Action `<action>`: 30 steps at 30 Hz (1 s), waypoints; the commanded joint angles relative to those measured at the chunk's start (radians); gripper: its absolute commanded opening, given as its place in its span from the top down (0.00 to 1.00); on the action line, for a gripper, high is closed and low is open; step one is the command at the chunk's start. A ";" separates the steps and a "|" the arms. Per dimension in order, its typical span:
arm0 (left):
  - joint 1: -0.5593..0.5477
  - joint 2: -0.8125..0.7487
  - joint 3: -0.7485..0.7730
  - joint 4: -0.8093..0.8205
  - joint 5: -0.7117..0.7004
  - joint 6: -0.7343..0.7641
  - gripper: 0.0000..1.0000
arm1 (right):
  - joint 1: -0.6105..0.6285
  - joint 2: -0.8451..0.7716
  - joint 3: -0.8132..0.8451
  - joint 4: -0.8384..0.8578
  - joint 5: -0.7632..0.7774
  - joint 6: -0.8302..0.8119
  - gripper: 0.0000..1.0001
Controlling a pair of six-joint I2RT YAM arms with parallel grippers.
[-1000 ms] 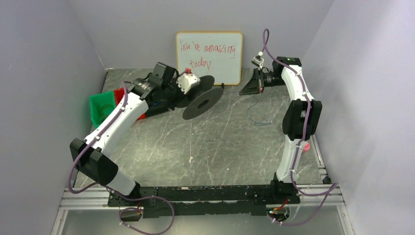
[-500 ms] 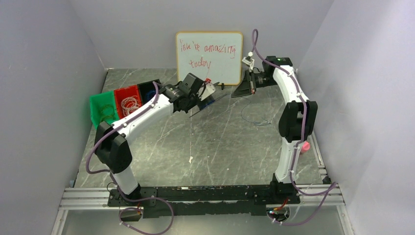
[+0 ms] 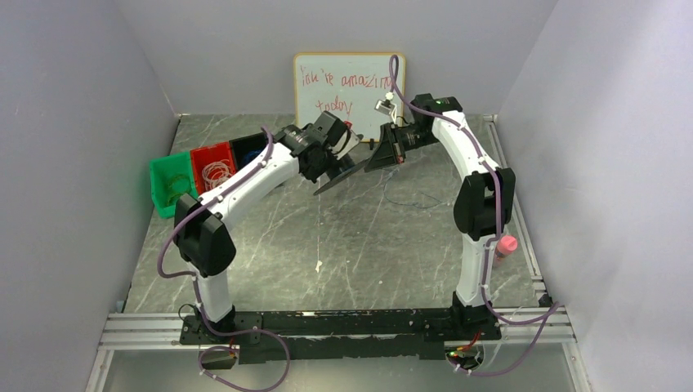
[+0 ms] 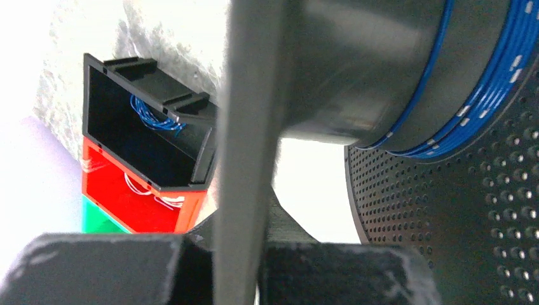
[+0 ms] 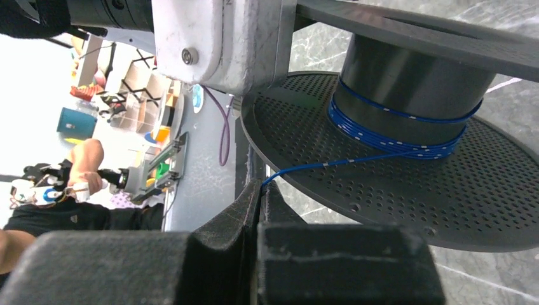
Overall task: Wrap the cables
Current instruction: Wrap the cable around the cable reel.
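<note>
When we look from above, our left gripper holds the black spool up beside our right gripper, and loose blue cable lies on the table. Our left camera shows this gripper shut tight on the spool's flat side. Our right camera shows that gripper shut, pinching the cable wound round the spool.

Blue, white-flecked cable on a black perforated spool.
</note>
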 commanded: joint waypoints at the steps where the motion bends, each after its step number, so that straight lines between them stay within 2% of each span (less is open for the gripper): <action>1: 0.090 0.022 0.113 0.065 -0.092 -0.218 0.98 | 0.039 -0.077 0.022 -0.084 -0.035 -0.022 0.98; 8: 0.107 0.056 0.134 0.057 -0.117 -0.315 0.98 | 0.095 -0.068 0.036 -0.084 -0.022 -0.030 0.99; 18: 0.058 0.074 0.127 0.052 -0.127 -0.323 0.98 | 0.152 -0.043 0.105 -0.050 0.033 0.033 1.00; 22: 0.024 0.066 0.094 0.086 -0.179 -0.297 0.98 | 0.159 -0.055 0.122 -0.045 0.043 0.042 1.00; 26: 0.024 0.083 0.128 0.063 -0.184 -0.328 0.98 | 0.190 -0.060 0.080 -0.029 0.058 0.047 1.00; 30: 0.026 0.107 0.158 0.043 -0.198 -0.360 0.98 | 0.235 -0.039 0.107 -0.079 0.056 0.007 0.98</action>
